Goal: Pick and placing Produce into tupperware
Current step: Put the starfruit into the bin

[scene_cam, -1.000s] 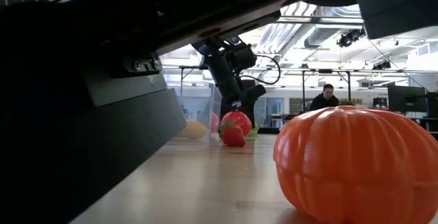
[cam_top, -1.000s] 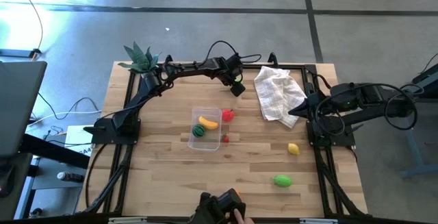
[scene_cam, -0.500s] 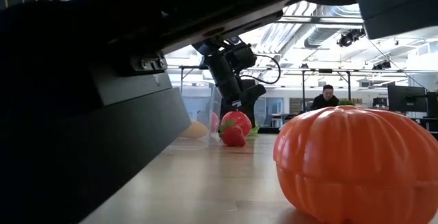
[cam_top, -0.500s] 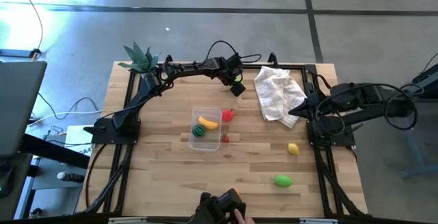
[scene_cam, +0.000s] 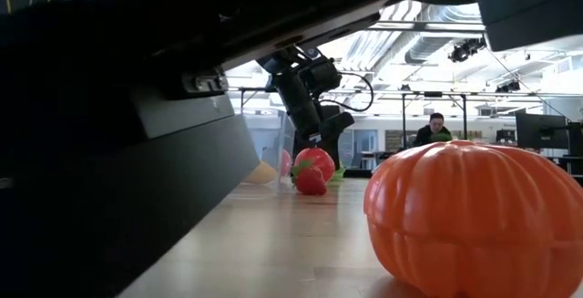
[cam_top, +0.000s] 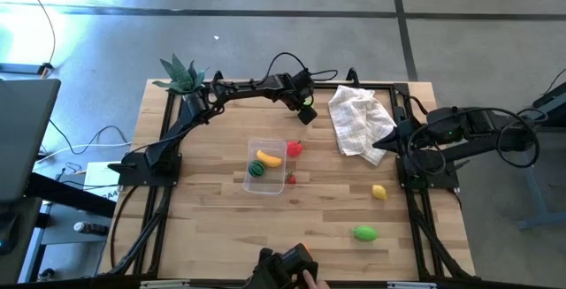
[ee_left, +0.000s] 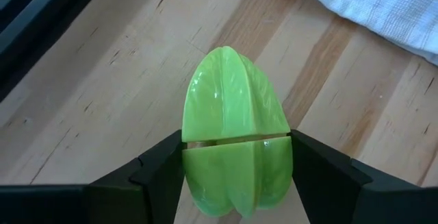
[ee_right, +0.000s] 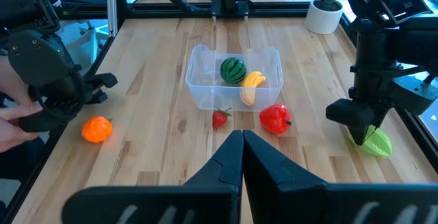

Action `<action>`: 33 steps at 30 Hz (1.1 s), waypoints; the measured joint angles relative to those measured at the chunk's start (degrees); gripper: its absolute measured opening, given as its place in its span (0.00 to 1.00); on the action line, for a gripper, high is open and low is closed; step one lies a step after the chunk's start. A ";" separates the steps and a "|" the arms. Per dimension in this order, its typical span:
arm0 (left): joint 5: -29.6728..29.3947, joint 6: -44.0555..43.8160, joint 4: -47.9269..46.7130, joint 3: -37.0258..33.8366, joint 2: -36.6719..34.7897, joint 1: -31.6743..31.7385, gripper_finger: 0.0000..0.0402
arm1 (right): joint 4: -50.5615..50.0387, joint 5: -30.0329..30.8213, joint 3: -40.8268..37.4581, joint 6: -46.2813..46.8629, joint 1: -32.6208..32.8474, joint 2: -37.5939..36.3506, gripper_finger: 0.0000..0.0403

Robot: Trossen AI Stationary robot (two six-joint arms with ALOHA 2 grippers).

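My left gripper (cam_top: 305,110) is over the table's far middle, shut on a light green ribbed piece (ee_left: 236,148). The clear tub (cam_top: 265,183) stands mid-table and holds the yellow banana (cam_top: 270,158) and the striped watermelon (cam_top: 256,169). A red pepper (cam_top: 294,148) and a small strawberry (cam_top: 291,178) lie on the wood beside it. The lemon (cam_top: 378,192) and another green piece (cam_top: 364,232) lie toward the near right. The orange piece (ee_right: 96,129) sits by the near edge. My right gripper (ee_right: 241,142) waits shut at the table's right side. My left gripper pinches the light green ribbed piece between its two fingers, one finger (ee_left: 168,162) on each side of its wider part (ee_left: 236,138). It comes from above, pointing down. The piece's lower end (ee_right: 375,142) is at table height; whether it rests there I cannot tell.
A crumpled white cloth (cam_top: 358,121) lies at the far right, close to my left gripper. A potted plant (cam_top: 181,75) stands at the far left corner. A person's hand (ee_right: 14,114) holds a dark device (cam_top: 283,267) at the near edge.
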 joint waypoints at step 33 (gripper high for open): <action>6.31 12.07 -12.71 12.55 -0.02 0.00 0.55 | 0.00 0.02 0.00 -0.02 -0.02 0.00 0.00</action>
